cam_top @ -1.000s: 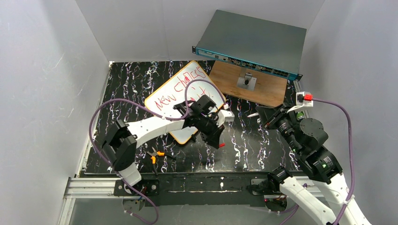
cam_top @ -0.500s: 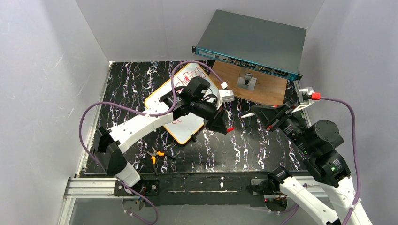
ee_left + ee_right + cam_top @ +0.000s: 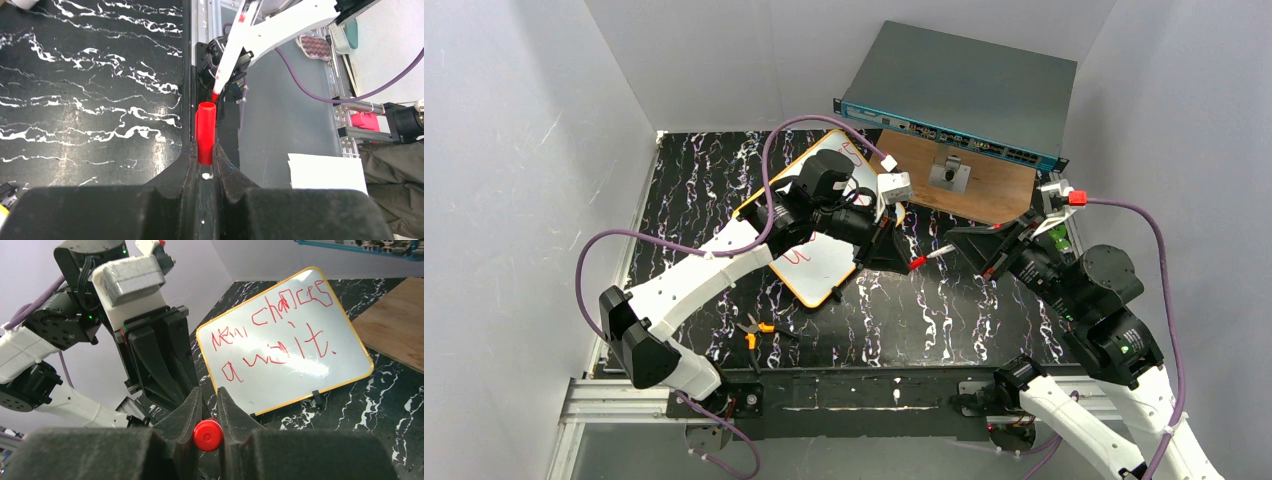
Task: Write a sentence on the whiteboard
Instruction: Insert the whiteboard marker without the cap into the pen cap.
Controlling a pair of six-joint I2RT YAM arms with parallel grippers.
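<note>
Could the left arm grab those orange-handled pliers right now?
Probably not yet: the left gripper is shut on the red cap. The pliers themselves lie uncovered on the table.

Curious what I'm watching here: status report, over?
Left gripper shut on red cap. Right gripper shut on marker, tip just off the cap. Sentence done on whiteboard. Nothing between tip and cap.

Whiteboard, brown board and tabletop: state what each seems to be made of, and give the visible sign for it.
Whiteboard: glossy white coated panel, likely melamine or steel; a soft sheen shows and the marker ink sits on top. Brown board: matte wood or plywood; faint grain. Tabletop: black with white veins, a marble look, possibly printed film; cannot tell.
</note>
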